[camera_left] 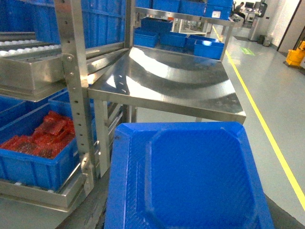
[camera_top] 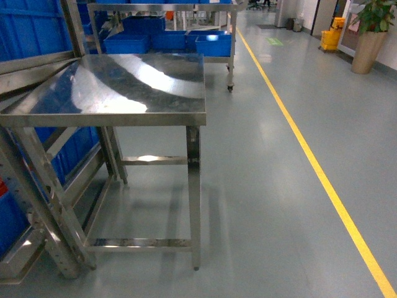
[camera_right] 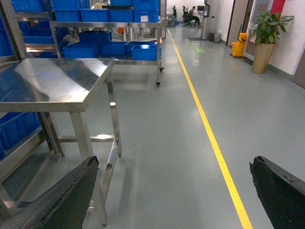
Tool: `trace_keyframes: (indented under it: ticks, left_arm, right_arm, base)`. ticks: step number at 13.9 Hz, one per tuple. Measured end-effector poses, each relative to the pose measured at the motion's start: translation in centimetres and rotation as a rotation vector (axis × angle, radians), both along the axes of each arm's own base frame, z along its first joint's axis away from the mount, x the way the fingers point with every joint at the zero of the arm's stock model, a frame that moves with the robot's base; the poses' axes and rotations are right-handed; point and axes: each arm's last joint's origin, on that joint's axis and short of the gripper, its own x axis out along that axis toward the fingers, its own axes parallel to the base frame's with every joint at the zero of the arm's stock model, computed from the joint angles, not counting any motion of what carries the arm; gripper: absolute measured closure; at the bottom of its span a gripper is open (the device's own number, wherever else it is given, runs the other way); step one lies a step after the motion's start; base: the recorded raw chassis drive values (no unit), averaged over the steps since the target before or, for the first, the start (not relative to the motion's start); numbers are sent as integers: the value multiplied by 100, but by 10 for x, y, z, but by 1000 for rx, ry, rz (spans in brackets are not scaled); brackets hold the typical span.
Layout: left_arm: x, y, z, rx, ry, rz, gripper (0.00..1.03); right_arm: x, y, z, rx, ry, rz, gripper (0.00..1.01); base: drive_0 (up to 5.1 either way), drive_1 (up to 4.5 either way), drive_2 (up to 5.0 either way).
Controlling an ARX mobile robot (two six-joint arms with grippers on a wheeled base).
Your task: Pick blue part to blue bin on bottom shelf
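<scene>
— Well, which view has the blue part?

— Only the left wrist one. The blue part (camera_left: 190, 176) fills the camera's 6 o'clock. The head view looks over the steel tabletop (camera_top: 124, 93) and bare floor, and shows neither arm nor part.

— Start at the left, then.

— At 9 o'clock in the left wrist view stands the rack (camera_left: 76, 86), with white roller tracks (camera_left: 19, 45) high up. Low down, on the bottom shelf (camera_left: 47, 195), sits a blue bin (camera_left: 33, 157) holding red pieces. The part is at about 3 o'clock from that bin, with the rack's post between them. It is not on the shelf.

— How does the part lie?

— Broad face up, with a shallow recess with cut corners in the middle. Its far edge points to 12 o'clock, toward the tabletop's front rim. Its sides run from 6 to 12, but the near end runs out of view, so I cannot tell its long axis.

— And the left claw?

— Mostly covered by the part, with a bit of finger showing on each side of it; most likely it pinches the part.

— Further right?

— The right wrist view shows the right claw (camera_right: 174, 162) spread wide. Its dark fingers (camera_right: 71, 195) sit at 7 and 5 o'clock with only floor between them. A yellow floor line (camera_right: 209, 133) runs toward 12 o'clock. A cart (camera_right: 143, 24) of blue bins stands at 11 and a potted plant (camera_right: 267, 28) at 1.
</scene>
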Motion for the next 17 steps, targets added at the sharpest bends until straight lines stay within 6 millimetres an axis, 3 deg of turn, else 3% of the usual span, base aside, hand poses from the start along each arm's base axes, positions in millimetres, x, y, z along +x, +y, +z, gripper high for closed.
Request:
trace_keyframes:
  ticks: [7,10,17]
  left_arm:
    - [0,0,0,0,0,0,60]
    - [0,0,0,1,2,0,60]
    - [0,0,0,1,3,-2,60]
  right_arm:
    - [0,0,0,0,2,0,3]
    - [0,0,0,0,-1,0,3]
    - [0,0,0,0,2,0,3]
  base:
    - [-4,414,-423]
    - [0,0,0]
    - [-478,257,257]
